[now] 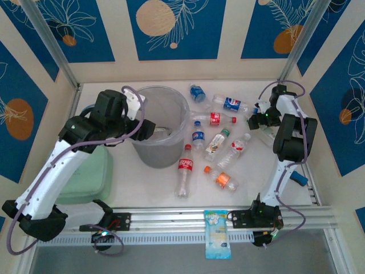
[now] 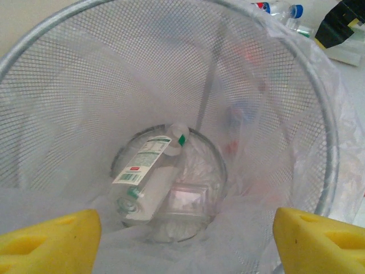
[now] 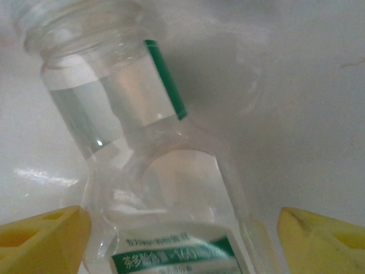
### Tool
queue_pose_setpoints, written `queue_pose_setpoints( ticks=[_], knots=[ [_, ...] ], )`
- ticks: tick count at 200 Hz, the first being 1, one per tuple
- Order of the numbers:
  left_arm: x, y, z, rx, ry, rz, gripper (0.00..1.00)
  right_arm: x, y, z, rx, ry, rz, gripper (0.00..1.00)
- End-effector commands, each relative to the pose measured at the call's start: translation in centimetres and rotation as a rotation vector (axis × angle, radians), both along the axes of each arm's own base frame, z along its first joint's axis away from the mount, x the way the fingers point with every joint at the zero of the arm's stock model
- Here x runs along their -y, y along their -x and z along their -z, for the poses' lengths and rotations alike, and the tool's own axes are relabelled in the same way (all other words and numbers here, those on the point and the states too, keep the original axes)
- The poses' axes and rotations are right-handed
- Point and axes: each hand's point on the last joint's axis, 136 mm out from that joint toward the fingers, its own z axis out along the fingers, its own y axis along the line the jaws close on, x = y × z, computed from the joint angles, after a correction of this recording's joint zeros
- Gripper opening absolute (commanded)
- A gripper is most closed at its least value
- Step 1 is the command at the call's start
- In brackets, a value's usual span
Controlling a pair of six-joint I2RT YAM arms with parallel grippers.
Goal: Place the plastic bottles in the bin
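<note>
**mesh_fan:** Yellow foam finger pads [image 3: 40, 242] sit closest to the lens on the right wrist cam, chunky wedges in both lower corners. The right gripper [image 3: 182, 245] has its jaws spread wide around a clear smooth plastic bottle with a green-and-white label [image 3: 171, 171], which is lying on the glossy white table [image 3: 308, 85]. The lower-right pad stands apart from it, so there's no squeeze, it's just straddling.

**bottle_bob:** And the other claw?

**mesh_fan:** The left gripper [image 2: 182, 240] is spread wide too, nothing between its pads, hanging over the mouth of the big round grey-white bin [image 2: 68, 85]. Up close the bin is fine wire mesh lined with a thin, crinkly translucent bag. At the bottom, one clear bottle with a white cap and green-marked white label [image 2: 145, 177] lies on its side. There's a clear boxy shape just beside it that I can't identify.

**bottle_bob:** What's left on the table?

**mesh_fan:** On the top cam there's a scatter just right of the bin, mid-frame:
- blue-capped bottle [image 1: 197, 92] at the top
- red-white-blue labelled bottle [image 1: 231, 103]
- small red-labelled bottle [image 1: 214, 119]
- blue-labelled bottle [image 1: 198, 137]
- green-capped bottle [image 1: 217, 144]
- white-capped clear bottle [image 1: 238, 147]
- tall red-labelled bottle [image 1: 183, 169]
- orange bottle [image 1: 224, 180]

A pale green flat pad [image 1: 85, 171] with rounded corners lies lower left of the bin. A flat blue-and-white packet [image 1: 218, 240] is at bottom centre.
</note>
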Motion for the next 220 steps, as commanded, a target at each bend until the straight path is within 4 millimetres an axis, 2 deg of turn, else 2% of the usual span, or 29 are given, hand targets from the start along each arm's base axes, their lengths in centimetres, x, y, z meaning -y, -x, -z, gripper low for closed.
queue_pose_setpoints(
  ticks=[1,28,49,66,98,125,144,157,171,186,198,220],
  knots=[
    [-1.0,0.1,-0.3,0.018,-0.052,-0.011,0.78,-0.4,-0.4,-0.3,0.013,-0.039,-0.005,0.79],
    [-0.7,-0.1,-0.1,0.010,-0.048,-0.010,0.78,-0.3,-0.1,-1.0,0.018,-0.045,0.011,0.68],
    [-0.4,-0.3,0.1,0.005,-0.044,-0.006,0.79,-0.5,0.1,-2.6,0.044,-0.071,0.060,0.55],
    [-0.3,-0.7,0.2,0.005,-0.049,-0.010,0.79,-1.1,0.6,-4.1,0.050,-0.132,0.125,0.49],
    [0.7,-1.0,-0.3,0.001,-0.012,0.011,0.79,-1.4,2.2,-7.5,0.097,-0.125,0.172,0.49],
    [1.8,-1.0,-0.7,-0.010,0.045,0.032,0.79,-2.3,3.4,-12.1,0.207,-0.162,0.230,0.47],
    [2.9,-1.0,-1.4,-0.015,0.118,0.045,0.80,-5.4,3.4,-16.9,0.353,-0.329,0.231,0.46],
    [3.8,-0.8,-2.5,-0.013,0.181,0.071,0.83,-8.3,3.4,-21.3,0.484,-0.523,0.211,0.41],
    [5.0,-0.5,-3.9,-0.011,0.258,0.111,0.86,-11.4,4.2,-26.0,0.582,-0.738,0.177,0.38],
    [6.3,0.0,-5.4,-0.001,0.335,0.163,0.92,-14.9,6.0,-29.9,0.625,-0.894,0.113,0.37],
    [7.3,0.5,-6.4,0.015,0.379,0.224,0.99,-18.1,8.0,-32.2,0.639,-0.984,0.025,0.36],
    [9.1,1.7,-7.9,0.048,0.466,0.361,1.00,-22.7,11.2,-35.7,0.613,-1.142,-0.108,0.34]
  ],
)
